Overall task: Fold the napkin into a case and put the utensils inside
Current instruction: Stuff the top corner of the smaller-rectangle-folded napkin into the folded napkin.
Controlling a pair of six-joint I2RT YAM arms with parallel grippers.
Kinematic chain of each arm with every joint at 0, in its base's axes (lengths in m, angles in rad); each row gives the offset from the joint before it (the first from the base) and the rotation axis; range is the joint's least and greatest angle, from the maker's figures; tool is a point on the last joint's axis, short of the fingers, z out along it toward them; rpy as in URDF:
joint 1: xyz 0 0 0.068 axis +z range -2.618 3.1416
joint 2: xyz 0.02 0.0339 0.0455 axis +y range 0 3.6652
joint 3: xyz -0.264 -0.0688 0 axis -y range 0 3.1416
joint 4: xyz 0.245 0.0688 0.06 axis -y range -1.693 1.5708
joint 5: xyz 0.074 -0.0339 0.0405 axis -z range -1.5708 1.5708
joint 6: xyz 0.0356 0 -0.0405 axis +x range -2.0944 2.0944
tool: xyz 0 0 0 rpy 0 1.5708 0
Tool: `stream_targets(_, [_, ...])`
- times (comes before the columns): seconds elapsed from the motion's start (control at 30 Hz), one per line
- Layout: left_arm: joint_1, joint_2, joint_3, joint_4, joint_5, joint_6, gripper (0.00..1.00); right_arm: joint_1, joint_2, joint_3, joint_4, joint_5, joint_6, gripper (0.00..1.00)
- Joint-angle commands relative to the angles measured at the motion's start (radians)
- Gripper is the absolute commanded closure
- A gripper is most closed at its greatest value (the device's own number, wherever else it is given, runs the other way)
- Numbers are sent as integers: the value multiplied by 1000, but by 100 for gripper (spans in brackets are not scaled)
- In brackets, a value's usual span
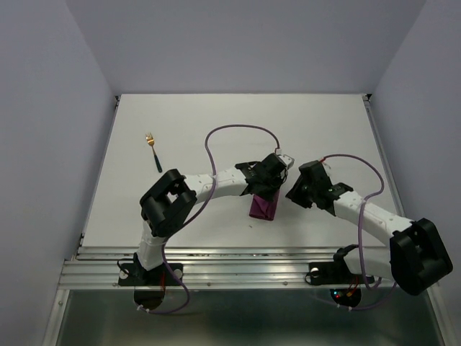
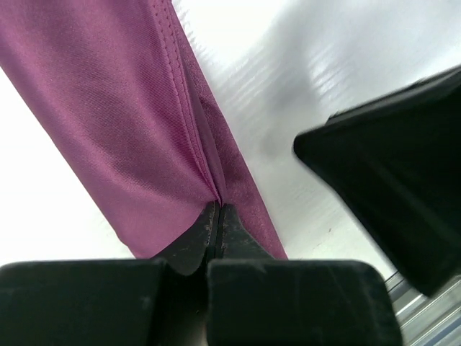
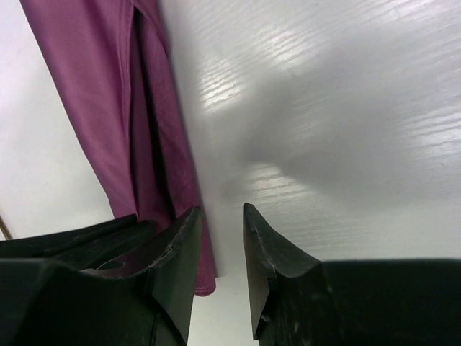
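The plum-purple napkin (image 1: 262,206) lies folded into a narrow strip near the middle of the table. My left gripper (image 1: 269,189) is down on it. In the left wrist view its jaws (image 2: 218,209) are shut, and a crease of the napkin (image 2: 130,130) runs into the tips. My right gripper (image 1: 294,193) sits just right of the strip. It is open (image 3: 222,216), with bare table between its fingers, and the napkin (image 3: 101,94) lies beside its left finger. One utensil, a fork (image 1: 151,148) with a gold head and a dark handle, lies far to the left.
The white table (image 1: 324,130) is walled at the back and on both sides. Purple cables (image 1: 238,130) loop over it behind the wrists. An aluminium rail (image 1: 238,263) runs along the near edge. The right gripper's dark body (image 2: 389,180) stands close beside the left one.
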Motion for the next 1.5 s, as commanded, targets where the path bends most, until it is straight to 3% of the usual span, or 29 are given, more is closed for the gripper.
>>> stream_targets(0.0, [10,7,62,27,9,-7,100,-6,45,17,74,-136,-50,65])
stream_targets(0.2, [13,28,64,32,21,-9,100,-6,94,-7,181,-264,-60,66])
stream_targets(0.67, [24,45,86,30,35,-9,100,-6,191,-47,243,-257,-46,76])
stream_targets(0.9, [27,61,102,29,36,-12,100,-6,197,-50,253,-271,-43,93])
stream_targets(1.0, [27,70,114,27,35,-15,100,-6,206,-52,256,-279,-40,95])
stream_targets(1.47, [32,81,136,26,29,-22,100,-6,203,-67,283,-310,-32,96])
